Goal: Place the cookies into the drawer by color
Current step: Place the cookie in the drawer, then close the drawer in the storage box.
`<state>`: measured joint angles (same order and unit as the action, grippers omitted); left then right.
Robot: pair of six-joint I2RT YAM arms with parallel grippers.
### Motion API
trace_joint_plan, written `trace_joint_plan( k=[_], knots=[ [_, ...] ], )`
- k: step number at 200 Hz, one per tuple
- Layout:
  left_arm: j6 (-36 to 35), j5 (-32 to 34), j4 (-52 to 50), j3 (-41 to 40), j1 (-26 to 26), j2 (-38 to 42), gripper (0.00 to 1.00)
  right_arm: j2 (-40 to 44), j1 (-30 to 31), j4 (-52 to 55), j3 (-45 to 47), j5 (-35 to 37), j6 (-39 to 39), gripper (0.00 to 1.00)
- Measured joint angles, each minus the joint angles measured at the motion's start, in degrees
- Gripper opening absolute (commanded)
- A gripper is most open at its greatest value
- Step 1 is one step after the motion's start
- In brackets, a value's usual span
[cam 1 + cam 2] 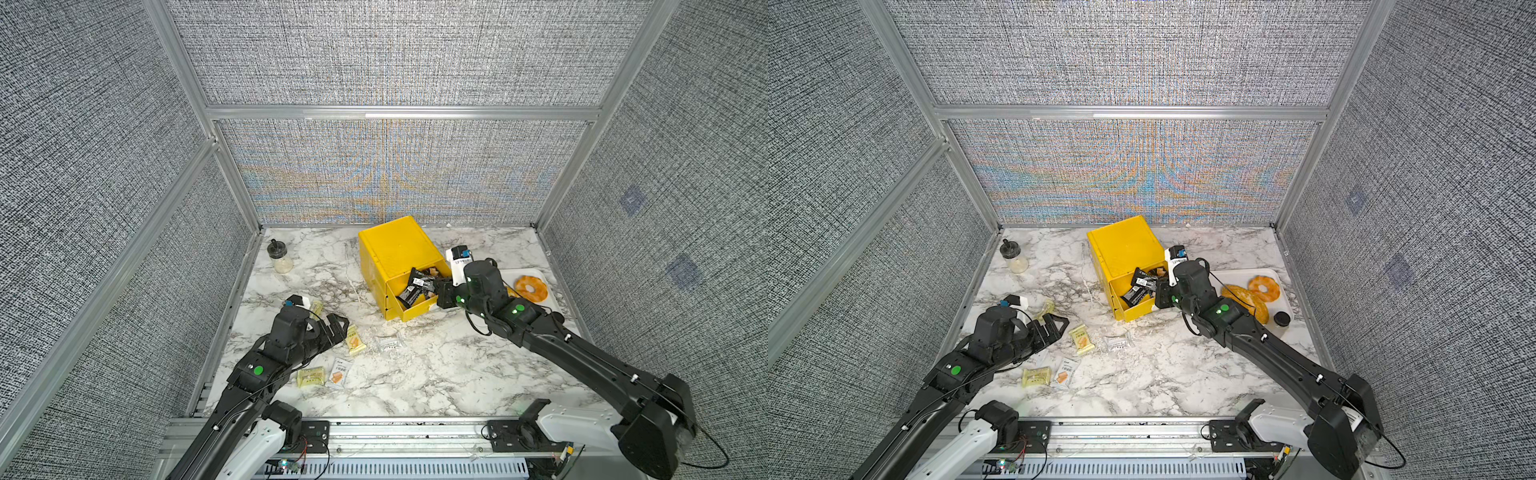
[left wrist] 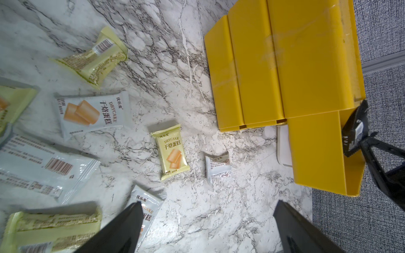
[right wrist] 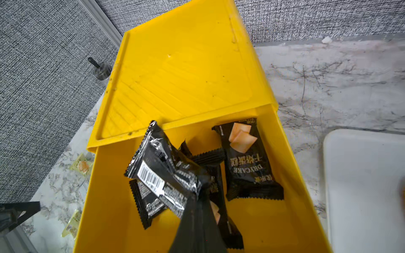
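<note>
- The step in hand looks like the drop. A black crinkled foil-wrapped cookie packet (image 3: 162, 173), barcode side showing, hangs tilted over the pulled-out top drawer (image 3: 105, 197) of the bright yellow plastic three-drawer box (image 1: 392, 249). The right gripper (image 3: 202, 197) pinches it at one end, its jaws clamped together on the wrapper.
- As I judge it, the next move is to part those jaws so the packet falls among the others, then lift clear without catching the drawer's wall.
- Beneath it, several more black packets (image 3: 247, 162) lie loosely heaped in the drawer, one face up with a pale biscuit picture. No other colour shows inside.
- The box stands towards the back of the white marble-patterned table (image 1: 436, 374), with its two lower drawers pushed in.
- The left gripper (image 1: 337, 323) hovers with its jaws wide apart, holding nothing, above the unsorted ones. These are pale yellow packets (image 2: 173, 153) and white packets with an orange picture (image 2: 94, 114), scattered flat, some back side up.
- No black packet shows on the table, so that colour seems nearly done. Yellow and white will likely each need a lower drawer opened.
- A flat white tray (image 3: 361, 175) holding a golden ring doughnut (image 1: 531, 288) sits just beside the box.
- A small clear jar with a black lid (image 1: 280, 257) stands well apart.
</note>
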<state>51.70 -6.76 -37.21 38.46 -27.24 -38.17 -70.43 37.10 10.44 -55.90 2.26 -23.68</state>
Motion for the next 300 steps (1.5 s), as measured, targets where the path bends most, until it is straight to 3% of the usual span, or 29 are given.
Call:
trace_joint_plan(
  k=[32,84,147,209,259,300],
  knots=[
    [0.8,1.4,0.2,0.5,-2.2,-0.7,0.99,-0.5,-0.1,0.0,-0.7,-2.3,0.4,0.31],
    [1.2,2.8,0.3,1.2,-3.5,-1.9,0.99,0.5,-0.2,1.3,-2.0,-3.2,0.9,0.37],
    [1.2,3.2,0.3,4.0,-4.3,-2.3,0.99,5.9,-0.2,4.8,-3.3,-5.2,3.1,0.64],
    [-0.9,2.1,-1.9,8.8,-4.4,-3.5,0.99,10.6,-0.2,6.8,1.6,-5.2,4.7,0.99],
    [-3.1,0.8,-3.9,11.3,-4.4,-3.8,0.99,14.1,-0.2,7.1,5.2,-4.5,4.7,0.99],
    [-5.3,0.5,-2.8,15.6,-4.4,-8.6,0.99,18.8,-0.2,7.5,7.7,-4.2,3.8,0.99]
  ],
)
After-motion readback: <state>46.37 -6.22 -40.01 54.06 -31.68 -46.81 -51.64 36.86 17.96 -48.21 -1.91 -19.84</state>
